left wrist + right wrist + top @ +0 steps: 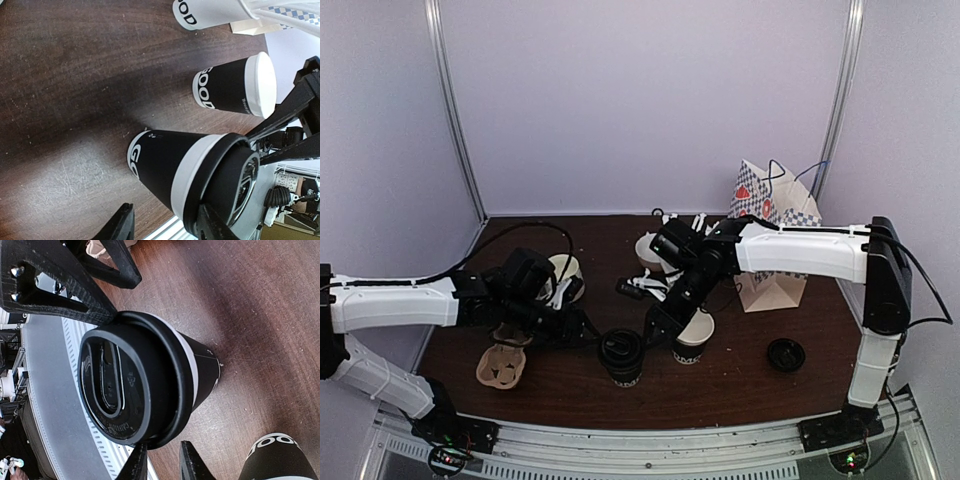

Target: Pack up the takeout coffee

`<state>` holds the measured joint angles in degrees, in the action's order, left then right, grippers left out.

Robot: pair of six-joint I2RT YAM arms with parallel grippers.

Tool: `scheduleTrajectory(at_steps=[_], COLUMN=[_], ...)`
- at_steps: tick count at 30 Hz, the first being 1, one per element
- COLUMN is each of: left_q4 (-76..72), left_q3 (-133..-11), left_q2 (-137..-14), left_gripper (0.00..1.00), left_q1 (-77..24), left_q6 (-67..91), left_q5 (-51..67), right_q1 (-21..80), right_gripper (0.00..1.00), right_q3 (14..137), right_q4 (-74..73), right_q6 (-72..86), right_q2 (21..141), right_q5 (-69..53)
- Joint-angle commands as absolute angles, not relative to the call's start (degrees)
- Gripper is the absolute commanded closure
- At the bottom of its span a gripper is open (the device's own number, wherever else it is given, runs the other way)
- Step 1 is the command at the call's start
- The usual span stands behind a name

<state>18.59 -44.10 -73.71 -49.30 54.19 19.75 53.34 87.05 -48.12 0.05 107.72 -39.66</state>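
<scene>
A black paper cup with white lettering (621,358) stands near the front edge, with a black lid (125,390) on top that looks slightly tilted. My left gripper (590,330) is open just left of it; in the left wrist view (167,227) its right finger (212,225) is at the lid's rim. My right gripper (657,322) is just right of the cup; in the right wrist view (162,465) its fingers are a narrow gap apart, empty, at the lid's edge. The second black cup (692,338) stands lidless beside it. Its loose black lid (786,354) lies on the table to the right.
A brown cardboard cup carrier (502,365) lies at the front left. A cream mug (566,273) is behind the left arm. A white cup of stirrers (653,248) and a checkered paper bag (775,230) stand at the back right.
</scene>
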Motion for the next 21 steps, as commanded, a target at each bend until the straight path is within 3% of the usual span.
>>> scheduleTrajectory(at_steps=[1, 11, 21], left_q4=[18.29, 17.57, 17.85], left_q3=[-42.81, -42.07, -36.14], left_q2=[-74.38, -77.68, -81.79], left_gripper=[0.55, 0.55, 0.61], left_q1=[-49.66, -49.66, -49.66], left_q6=[54.51, 54.25, 54.84], left_q5=[19.06, 19.17, 16.62], right_q1=[52.87, 52.73, 52.75], right_gripper=[0.76, 0.75, 0.75], right_q3=[86.65, 87.38, 88.32], right_q4=[-47.65, -47.35, -48.5], right_q6=[0.0, 0.0, 2.83], right_q2=[108.29, 110.25, 114.32], right_q5=[-39.62, -40.75, -35.77])
